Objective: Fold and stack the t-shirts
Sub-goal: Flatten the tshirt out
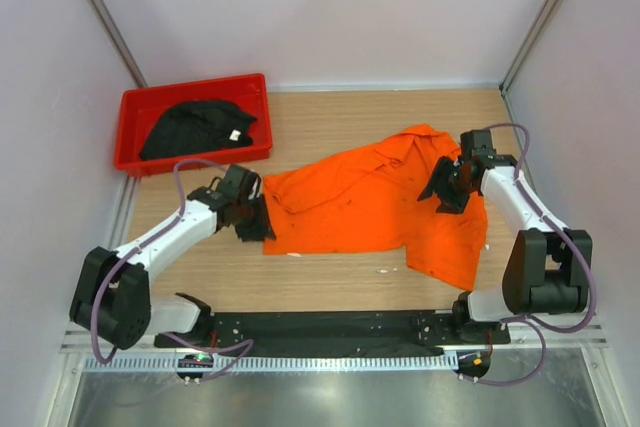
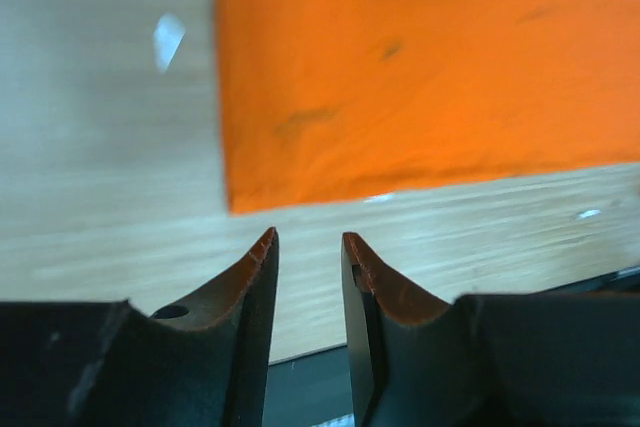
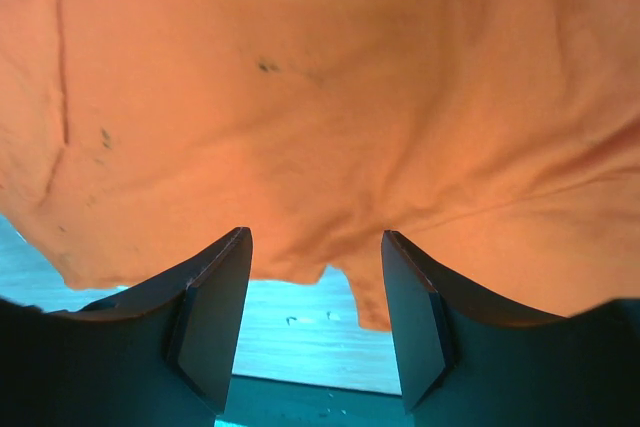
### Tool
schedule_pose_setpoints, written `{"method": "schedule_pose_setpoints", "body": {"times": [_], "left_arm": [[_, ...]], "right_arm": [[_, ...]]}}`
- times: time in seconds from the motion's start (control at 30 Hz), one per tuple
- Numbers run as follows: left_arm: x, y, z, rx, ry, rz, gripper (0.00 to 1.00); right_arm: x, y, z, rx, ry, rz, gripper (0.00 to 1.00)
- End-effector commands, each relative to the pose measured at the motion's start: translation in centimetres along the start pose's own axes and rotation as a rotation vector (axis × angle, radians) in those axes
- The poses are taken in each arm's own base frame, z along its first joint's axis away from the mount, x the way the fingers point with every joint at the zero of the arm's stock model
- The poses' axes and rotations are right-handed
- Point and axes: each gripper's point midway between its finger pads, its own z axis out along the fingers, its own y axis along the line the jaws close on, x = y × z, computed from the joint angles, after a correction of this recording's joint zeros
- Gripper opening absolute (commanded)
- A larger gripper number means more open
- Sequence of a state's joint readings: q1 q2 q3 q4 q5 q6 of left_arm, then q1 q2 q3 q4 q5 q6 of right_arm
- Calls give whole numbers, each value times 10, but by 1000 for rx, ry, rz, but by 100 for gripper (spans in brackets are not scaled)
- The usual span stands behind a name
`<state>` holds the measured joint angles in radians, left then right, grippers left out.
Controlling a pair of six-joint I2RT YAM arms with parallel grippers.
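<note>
The orange t-shirt [image 1: 370,202] lies spread and creased in the middle of the wooden table. The black t-shirt [image 1: 195,127] lies bunched in the red bin [image 1: 190,97], its white tag [image 1: 235,135] showing. My left gripper [image 1: 262,231] hovers at the orange shirt's near-left corner. In the left wrist view that gripper [image 2: 307,239] is slightly open and empty, just short of the shirt's corner [image 2: 430,67]. My right gripper [image 1: 440,199] is over the shirt's right part. In the right wrist view it [image 3: 315,237] is open wide, with the shirt's near edge [image 3: 300,97] showing between its fingers.
The red bin stands at the back left against the wall. White walls close in the table at left, back and right. A black rail [image 1: 330,332] runs along the near edge between the arm bases. Bare wood [image 1: 330,277] lies in front of the shirt.
</note>
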<state>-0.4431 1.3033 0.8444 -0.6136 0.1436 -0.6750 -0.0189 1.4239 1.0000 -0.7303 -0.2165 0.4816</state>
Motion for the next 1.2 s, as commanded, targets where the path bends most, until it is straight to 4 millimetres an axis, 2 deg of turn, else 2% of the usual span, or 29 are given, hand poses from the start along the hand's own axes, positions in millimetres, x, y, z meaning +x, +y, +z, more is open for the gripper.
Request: {"method": "schedule_pose_setpoints", "body": {"times": [0.0, 0.03, 0.1, 0.17, 0.2, 0.3, 0.4, 0.43, 0.77, 0.97, 1.17], "left_arm": [[-6, -7, -10, 44, -80, -122, 33], [-5, -3, -10, 25, -81, -127, 33], [-3, 6, -7, -30, -81, -167, 44], [7, 15, 0, -58, -59, -205, 50], [10, 16, 5, -69, -47, -236, 50], [17, 24, 17, -111, -17, -267, 48], [18, 28, 20, -164, -11, -258, 45], [17, 35, 24, -209, -22, -260, 43], [30, 45, 42, -313, 40, -272, 39], [34, 50, 47, -343, 59, -286, 38], [40, 51, 47, -346, 81, -299, 28]], "right_arm": [[11, 3, -11, -32, 1, -1, 61], [13, 1, -11, -28, 2, 1, 61], [15, 0, -14, -25, -3, -4, 61], [16, -1, -15, -23, -6, -4, 61], [17, -1, -16, -25, -5, 0, 61], [14, 2, -21, -38, -20, 0, 61], [11, 5, -24, -42, -30, -2, 61], [10, 6, -25, -44, -34, -3, 61], [11, 7, -22, -54, -28, -2, 61], [9, 8, -23, -52, -32, -2, 61], [7, 8, -26, -47, -37, -1, 61]]}}
